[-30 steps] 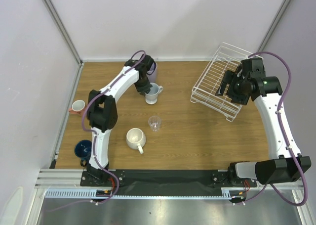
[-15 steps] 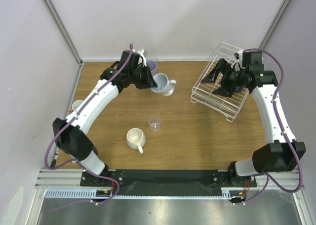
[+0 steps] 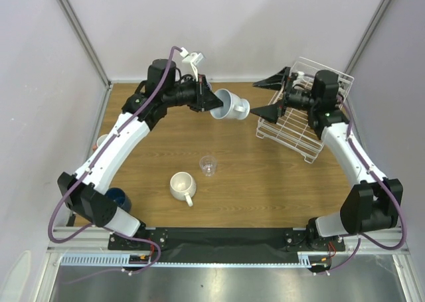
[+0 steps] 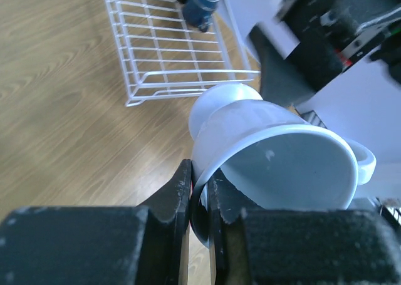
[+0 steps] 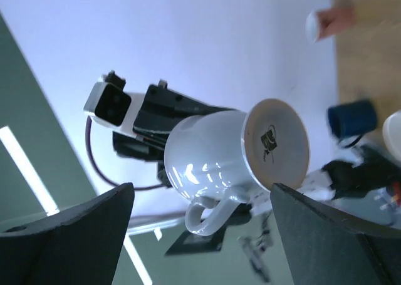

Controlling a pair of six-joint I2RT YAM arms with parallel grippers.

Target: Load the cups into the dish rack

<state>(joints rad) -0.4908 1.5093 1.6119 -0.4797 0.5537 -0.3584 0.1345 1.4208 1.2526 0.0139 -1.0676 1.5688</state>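
Observation:
My left gripper [image 3: 211,103] is shut on the rim of the pale blue-white mug [image 3: 230,105] and holds it in the air, tipped on its side, left of the dish rack [image 3: 300,119]. In the left wrist view the fingers [image 4: 178,191] pinch the mug wall [image 4: 276,147], with the rack [image 4: 182,47] beyond. My right gripper [image 3: 266,98] is open, level with the mug, which shows base-first between its fingers [image 5: 232,153]. The clear glass [image 3: 208,165], cream mug [image 3: 181,184], navy cup [image 3: 119,197] and terracotta cup [image 3: 101,141] stand on the table. The lavender tumbler is mostly hidden, and a dark blue mug shows in the rack.
The rack stands tilted against the back right corner. White walls close in the back and sides. The left arm arcs over the table's left half. In the right wrist view the terracotta cup [image 5: 329,22] and navy cup [image 5: 351,119] show far off.
My left arm has lifted the pale mug off the table and carried it right toward the rack, tipping it sideways. My right gripper has swung left from the rack toward the mug.

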